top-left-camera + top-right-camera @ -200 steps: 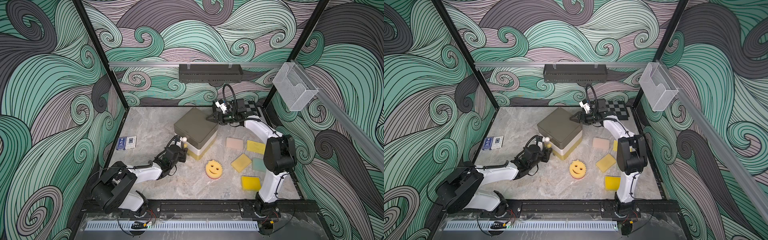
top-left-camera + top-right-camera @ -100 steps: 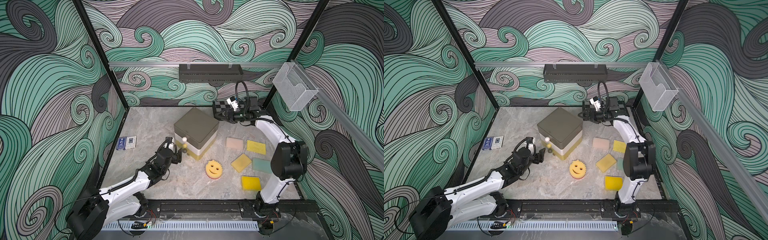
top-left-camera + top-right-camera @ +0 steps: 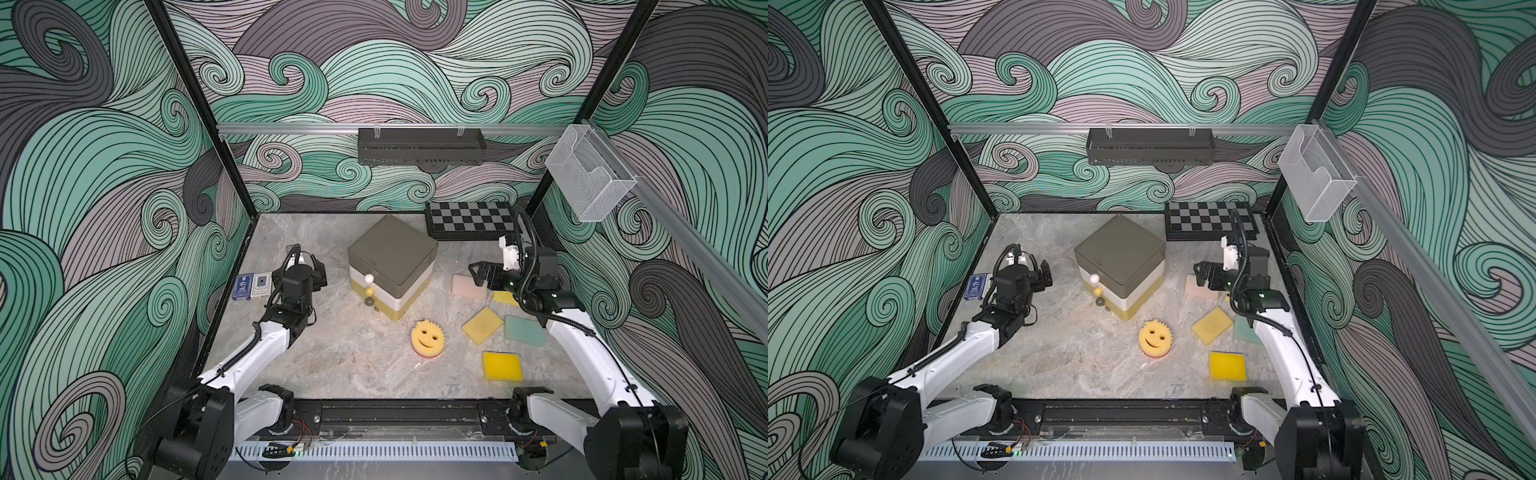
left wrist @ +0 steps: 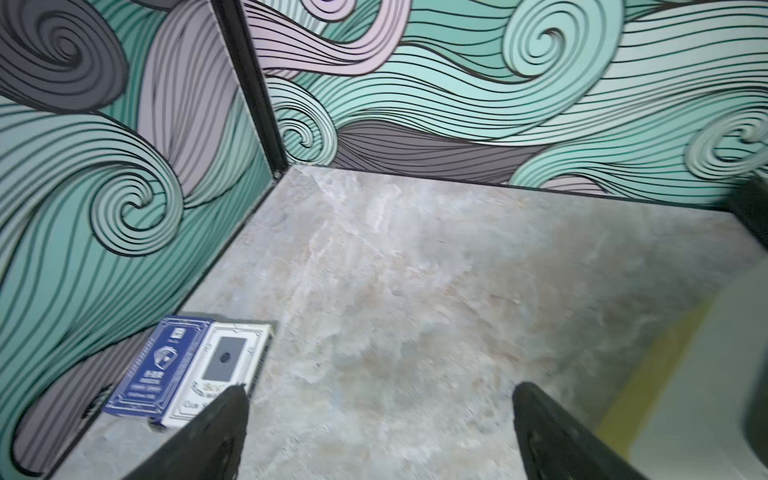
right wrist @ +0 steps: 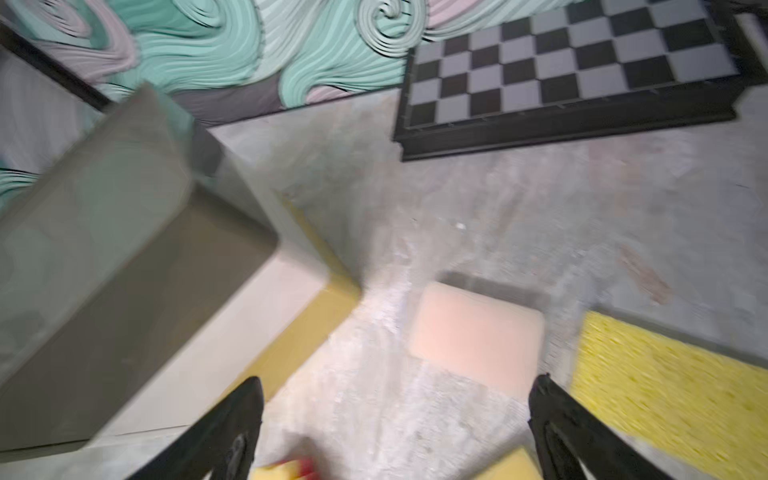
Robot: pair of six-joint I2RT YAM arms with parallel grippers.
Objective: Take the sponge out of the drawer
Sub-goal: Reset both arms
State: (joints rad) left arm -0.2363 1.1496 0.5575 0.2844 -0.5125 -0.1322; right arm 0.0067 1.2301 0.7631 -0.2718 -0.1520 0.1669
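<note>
The three-tier drawer unit (image 3: 392,266) stands mid-table with all its drawers shut, their round knobs (image 3: 368,277) facing front-left. A round yellow smiley sponge (image 3: 428,337) lies on the table in front of it. My left gripper (image 3: 319,276) hovers open to the left of the unit, with only bare table between its fingers in the left wrist view (image 4: 378,388). My right gripper (image 3: 476,272) is open to the right of the unit, above the near edge of a pink sponge (image 5: 476,332). Nothing is held.
Flat sponges lie to the right: tan (image 3: 483,325), green (image 3: 524,330), and two yellow ones (image 3: 502,366) (image 5: 665,382). Two card boxes (image 3: 252,286) sit by the left wall. A chessboard (image 3: 469,220) lies at the back right. A dark basket (image 3: 420,145) hangs on the rear wall.
The left gripper has let go at the drawer knobs, opened and drawn back leftward. The right gripper has left the top of the unit, opened and swung right over the pink sponge.
</note>
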